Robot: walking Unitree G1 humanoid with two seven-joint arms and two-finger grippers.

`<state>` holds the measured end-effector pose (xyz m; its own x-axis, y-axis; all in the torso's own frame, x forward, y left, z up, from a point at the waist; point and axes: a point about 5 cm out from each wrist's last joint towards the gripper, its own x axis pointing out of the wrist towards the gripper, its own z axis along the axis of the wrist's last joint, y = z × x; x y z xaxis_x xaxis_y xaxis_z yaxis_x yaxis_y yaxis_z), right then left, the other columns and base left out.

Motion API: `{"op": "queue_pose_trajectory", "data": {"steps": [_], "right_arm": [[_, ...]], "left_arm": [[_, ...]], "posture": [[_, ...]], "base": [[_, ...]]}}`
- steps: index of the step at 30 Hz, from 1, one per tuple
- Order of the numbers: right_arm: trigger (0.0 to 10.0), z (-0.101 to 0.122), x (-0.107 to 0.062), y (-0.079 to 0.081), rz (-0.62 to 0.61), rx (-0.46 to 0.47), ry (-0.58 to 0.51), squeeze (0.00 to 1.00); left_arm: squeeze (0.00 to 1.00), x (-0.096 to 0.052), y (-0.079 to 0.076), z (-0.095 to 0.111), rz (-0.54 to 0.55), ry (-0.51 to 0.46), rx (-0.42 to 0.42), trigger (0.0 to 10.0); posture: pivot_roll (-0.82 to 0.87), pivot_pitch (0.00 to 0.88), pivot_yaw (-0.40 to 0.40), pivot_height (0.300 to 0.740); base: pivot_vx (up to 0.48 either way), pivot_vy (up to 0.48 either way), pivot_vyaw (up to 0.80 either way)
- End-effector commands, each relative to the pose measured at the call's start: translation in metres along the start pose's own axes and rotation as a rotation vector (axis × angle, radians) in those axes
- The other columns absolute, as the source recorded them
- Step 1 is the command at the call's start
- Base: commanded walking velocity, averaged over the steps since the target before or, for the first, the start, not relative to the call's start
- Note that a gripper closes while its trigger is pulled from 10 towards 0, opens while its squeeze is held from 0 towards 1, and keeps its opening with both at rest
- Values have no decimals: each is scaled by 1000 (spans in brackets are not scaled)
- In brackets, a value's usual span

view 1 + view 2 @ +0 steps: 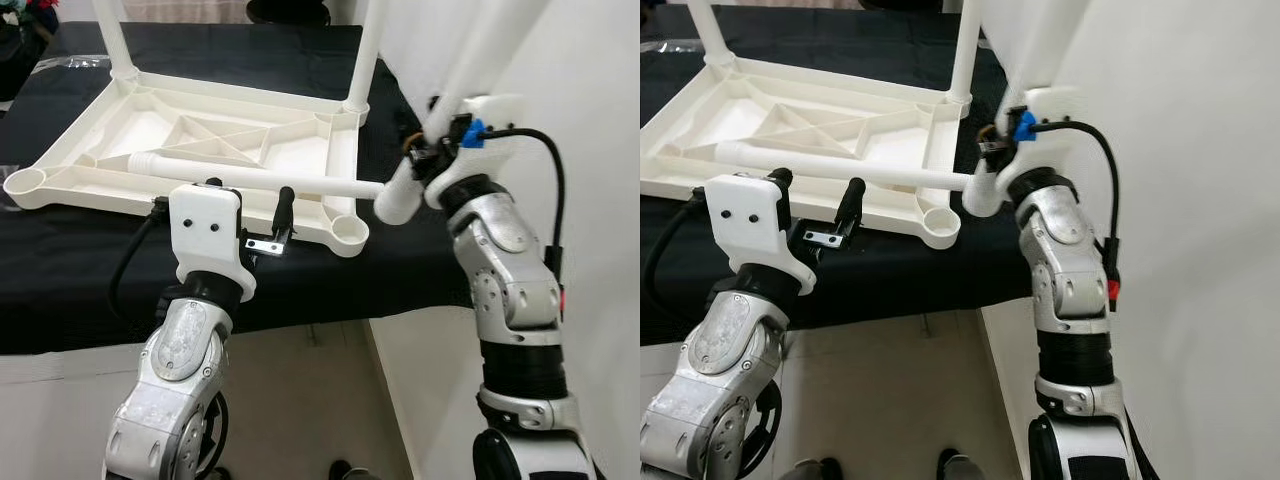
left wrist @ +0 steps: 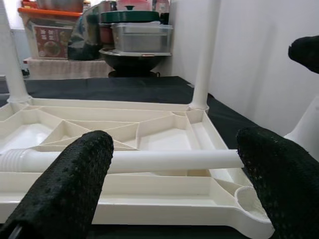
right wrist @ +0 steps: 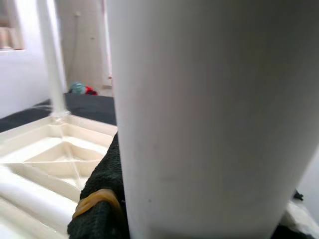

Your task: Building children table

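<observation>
With the right gripper (image 1: 432, 150) clenched on a white leg (image 1: 470, 80), it should be stood squarely over the empty corner socket (image 1: 347, 231) of the upturned tabletop (image 1: 200, 140), while the left gripper (image 1: 250, 200), fingers released, is on the near side of the loose leg (image 1: 250, 175).

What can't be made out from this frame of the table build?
- Right claw, head views: the held leg covers its fingers; the leg's top is cut off by the frame edge.
- Right wrist view: the same leg blocks the lens, hiding most of the upturned tabletop.
- Two standing legs, head views: tops cut off.
- Left claw: open, contact with the lying leg unclear.
</observation>
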<state>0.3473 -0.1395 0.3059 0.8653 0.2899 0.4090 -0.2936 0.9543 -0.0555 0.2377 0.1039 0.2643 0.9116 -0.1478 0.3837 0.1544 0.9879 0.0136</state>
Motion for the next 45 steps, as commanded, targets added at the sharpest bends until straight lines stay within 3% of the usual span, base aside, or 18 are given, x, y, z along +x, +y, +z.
{"op": "queue_pose_trajectory", "data": {"steps": [1, 4, 5, 7, 9, 17, 22, 24, 25, 26, 27, 29, 45], "right_arm": [[10000, 5, 4, -12, 21, -6, -36, 0], [10000, 9, 15, -23, 50, -13, -25, 0], [10000, 4, 19, -25, 95, 26, 30, 0], [10000, -5, 24, -27, 193, 8, 127, 0], [10000, -8, 25, -26, 238, 17, 154, 0], [10000, 0, 35, -22, 349, 103, 105, 0], [10000, 5, 38, -13, 511, 143, 72, 0], [10000, 15, 27, 2, 769, 170, 12, 0], [10000, 15, 27, 2, 769, 170, 12, 0], [10000, 19, 19, 8, 912, 186, -7, 0], [10000, 19, 19, 8, 912, 186, -7, 0], [10000, 21, 11, 11, 1050, 208, -10, 0], [10000, -6, 43, 3, 843, 150, 114, 0]], "left_arm": [[0, -3, -2, 3, 2, -2, 4, 10000], [0, -4, -2, 3, 1, -2, 3, 10000], [0, -5, -2, 3, 2, -2, 1, 10000], [0, -6, -3, 3, 1, 0, -2, 10000], [0, -6, -5, 2, -2, 2, -3, 10000], [0, -6, -7, 2, -10, 4, -8, 10000], [0, -6, -6, 2, -8, 5, -4, 10000], [0, -7, -6, 2, -7, 5, 0, 10000], [0, -7, -6, 2, -7, 5, 0, 10000], [0, -8, -7, 3, -8, 5, 0, 10000], [0, -8, -7, 3, -8, 5, 0, 10000], [0, -9, -9, 3, -15, 5, 2, 10000], [0, -17, -20, 2, -48, 34, -27, 10000]], "posture": [[16, 235, -113, 740], [13, 234, -117, 740], [7, 229, -116, 740], [2, 228, -115, 740], [3, 226, -117, 740], [18, 219, -124, 740], [24, 217, -127, 740], [31, 211, -131, 740], [31, 211, -131, 740], [34, 211, -132, 740], [34, 211, -132, 740], [33, 214, -130, 740], [29, 262, -146, 740]], "base": [[0, 0, 0], [0, 0, 0], [0, 0, 0], [0, 0, 0], [0, 0, 0], [0, 0, 0], [0, 0, 0], [0, 0, 0], [0, 0, 0], [0, 0, 0], [0, 0, 0], [0, 0, 0], [0, 0, 0]]}}
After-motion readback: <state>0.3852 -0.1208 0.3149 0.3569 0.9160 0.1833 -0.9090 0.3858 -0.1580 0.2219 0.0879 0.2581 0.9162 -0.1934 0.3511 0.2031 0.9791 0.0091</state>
